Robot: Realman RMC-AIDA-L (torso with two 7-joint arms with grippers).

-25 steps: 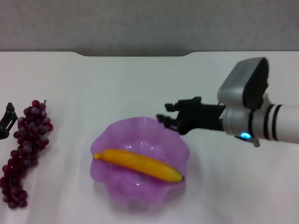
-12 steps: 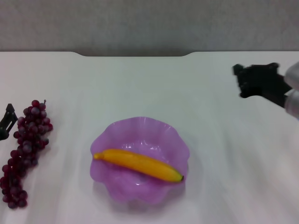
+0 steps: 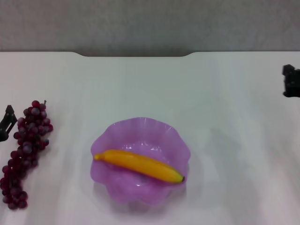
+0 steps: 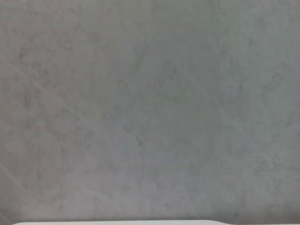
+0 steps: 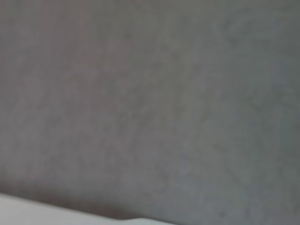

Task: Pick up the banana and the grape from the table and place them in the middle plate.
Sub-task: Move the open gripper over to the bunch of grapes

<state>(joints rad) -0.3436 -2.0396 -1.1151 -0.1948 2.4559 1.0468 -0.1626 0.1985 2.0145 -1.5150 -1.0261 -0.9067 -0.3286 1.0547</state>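
Observation:
The yellow-orange banana (image 3: 138, 165) lies across the inside of the translucent purple scalloped middle plate (image 3: 118, 133) at the centre of the white table (image 3: 140, 84). The long bunch of dark red-purple grapes (image 3: 26, 150) lies on the table at the far left, outside the plate. My left gripper (image 3: 5, 123) shows only as a black tip at the left edge, just beside the top of the grapes. My right gripper (image 3: 291, 81) shows only as a black tip at the right edge, far from the plate. Both wrist views show mostly a grey wall.
The table's far edge has a notch (image 3: 136, 54) with a grey wall behind it. A thin strip of white table edge shows in the left wrist view (image 4: 117, 222) and in the right wrist view (image 5: 37, 211).
My right arm has pulled back from just above the plate's far right rim to the right edge of the view. The banana, grapes, plate and left gripper have not moved.

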